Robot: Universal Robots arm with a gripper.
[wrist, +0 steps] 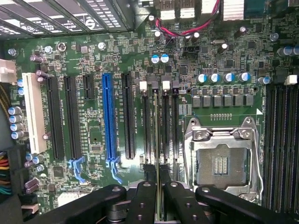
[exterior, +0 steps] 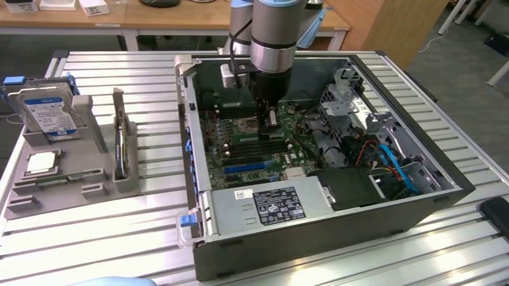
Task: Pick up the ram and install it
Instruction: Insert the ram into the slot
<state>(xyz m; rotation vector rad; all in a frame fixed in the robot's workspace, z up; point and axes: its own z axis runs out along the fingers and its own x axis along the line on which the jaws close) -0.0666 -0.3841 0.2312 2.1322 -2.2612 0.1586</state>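
Gripper [wrist: 159, 196] clenched on the ram [wrist: 158, 171], held edge-on over the memory slots [wrist: 160, 126] beside the CPU socket [wrist: 219, 161]. Judgement: seating well needs the stick parallel to one slot, notch matched, and straight, even pressure without tilt.

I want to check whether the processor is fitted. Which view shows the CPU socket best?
The wrist view: the CPU socket is seen from straight above, metal frame and bare contacts, no chip in it. The exterior view shows it as a small silvery patch beside the gripper.
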